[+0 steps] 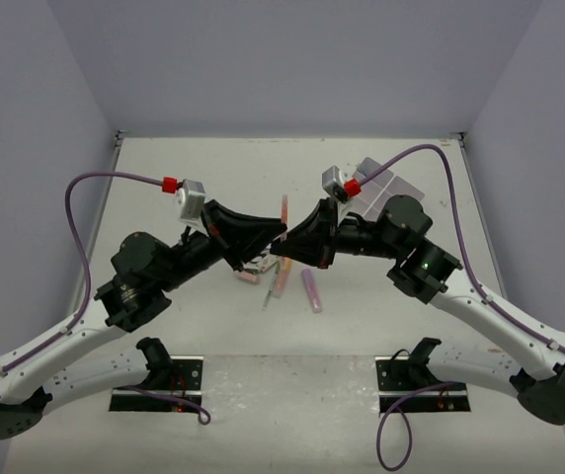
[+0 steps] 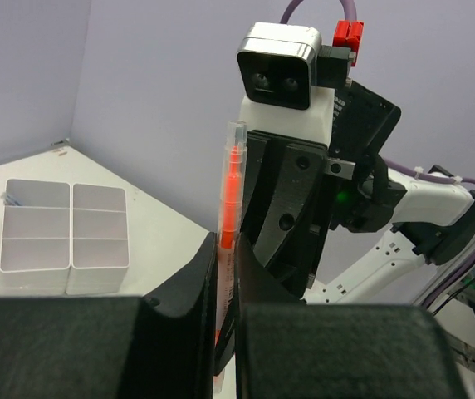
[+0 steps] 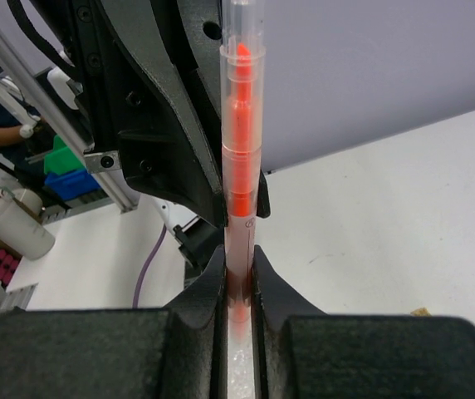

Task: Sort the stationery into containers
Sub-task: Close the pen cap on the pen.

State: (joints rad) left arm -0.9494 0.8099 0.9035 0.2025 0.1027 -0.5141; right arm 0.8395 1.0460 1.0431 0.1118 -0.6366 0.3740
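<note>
An orange marker [image 1: 284, 209] with a clear cap is held above the table between both arms, which meet at mid-table. My left gripper [image 1: 277, 236] is shut on it; in the left wrist view the marker [image 2: 232, 199] rises from between the closed fingers [image 2: 189, 283]. My right gripper [image 1: 290, 243] is shut on the same marker [image 3: 242, 166], pinching its lower barrel [image 3: 239, 274]. The white six-compartment container [image 1: 391, 186] sits at the back right, partly hidden by the right arm, and shows in the left wrist view [image 2: 63, 237]. More stationery lies below the grippers: a purple marker [image 1: 312, 290] and a pink-orange marker [image 1: 281, 279].
A small pink eraser [image 1: 247, 278] and a thin grey pen [image 1: 267, 296] lie on the table near the markers. The right arm's gripper fills the space just beyond my left fingers. Grey walls close in the table on three sides.
</note>
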